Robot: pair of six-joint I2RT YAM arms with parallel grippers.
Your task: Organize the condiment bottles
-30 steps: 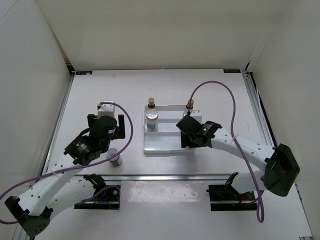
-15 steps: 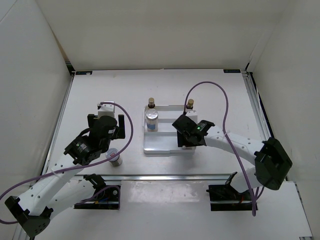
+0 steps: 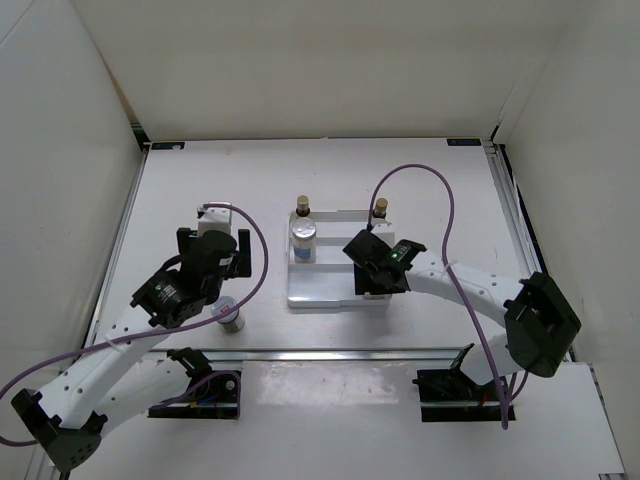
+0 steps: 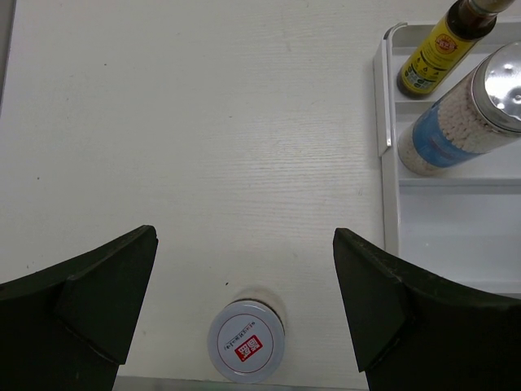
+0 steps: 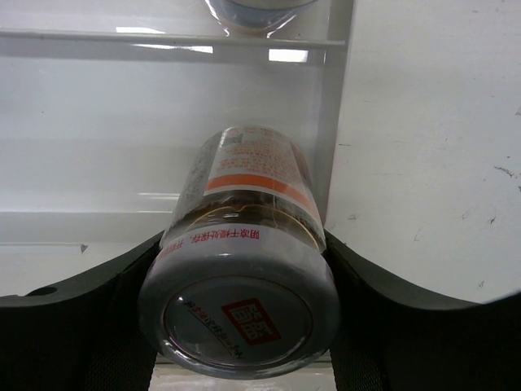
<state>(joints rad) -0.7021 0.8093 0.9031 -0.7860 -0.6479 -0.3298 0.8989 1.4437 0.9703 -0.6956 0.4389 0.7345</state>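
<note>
As the right arm had swung slightly left during the last second, the right gripper (image 5: 244, 322) stood over the right end of the white tray (image 5: 98, 106), its jaws clenched around a squat red-marked jar (image 5: 248, 236) beside the tray wall. Setting it down seemed near. The left gripper (image 4: 244, 236) had hardly moved, its jaws released above the second jar (image 4: 246, 340) on the worktop (image 4: 203, 122).

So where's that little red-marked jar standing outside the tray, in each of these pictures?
Top external: the loose jar stands left of the white tray, outside it.
Left wrist: bottom centre, between the fingers of the open left tool; tray edge at right.
Right wrist: not in it; the second jar there is held by the right tool.
Shared landmark: the white tray.
</note>
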